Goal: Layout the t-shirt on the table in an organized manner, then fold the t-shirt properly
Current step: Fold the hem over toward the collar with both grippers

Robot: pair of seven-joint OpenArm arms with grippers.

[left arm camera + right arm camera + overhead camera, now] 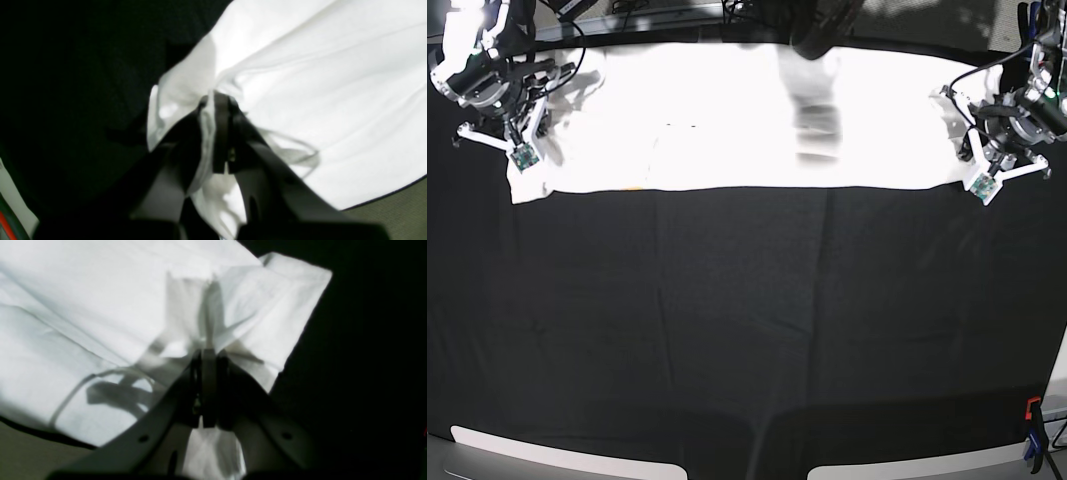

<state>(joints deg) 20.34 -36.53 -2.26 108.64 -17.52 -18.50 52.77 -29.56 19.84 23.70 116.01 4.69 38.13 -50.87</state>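
Note:
The white t-shirt [727,125] lies stretched in a wide band across the far part of the table [747,330], plain side showing. My left gripper [959,112] is at the shirt's right end in the base view. Its wrist view shows the left gripper [220,100] shut on a bunched edge of the t-shirt [317,83]. My right gripper [545,88] is at the shirt's left end. In its wrist view the right gripper [208,353] is shut on a pinched fold of the t-shirt [83,306] next to a sleeve.
Wrinkled black cloth covers the table from the shirt to the near edge. An orange and blue clamp [1031,430] sits at the near right corner. A dark object [822,30] hangs over the far edge and casts a shadow on the shirt.

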